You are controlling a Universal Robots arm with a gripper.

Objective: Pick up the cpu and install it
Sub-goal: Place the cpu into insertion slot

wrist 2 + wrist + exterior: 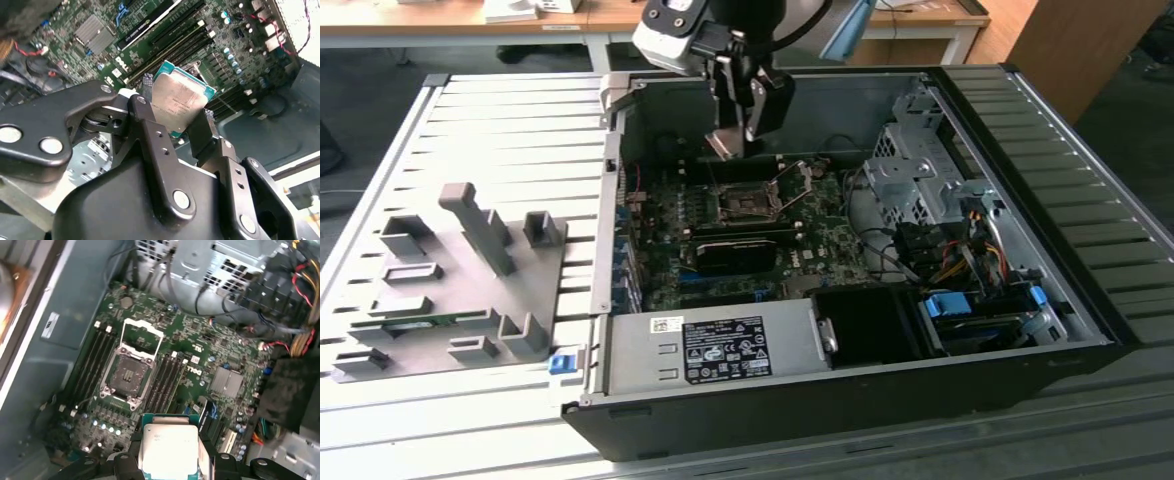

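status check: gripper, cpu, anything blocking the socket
Gripper shut on cpu, held above the motherboard. Socket empty, frame lifted open. Nothing seen lying across the socket.

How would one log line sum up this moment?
gripper: shut on cpu | cpu: held above motherboard | socket: open, empty, frame raised

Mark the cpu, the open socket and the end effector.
cpu [169, 447], first wrist view, silver top.
socket [125, 374], first wrist view, dark centre.
end effector [176, 120], second wrist view, midway between fingertips.
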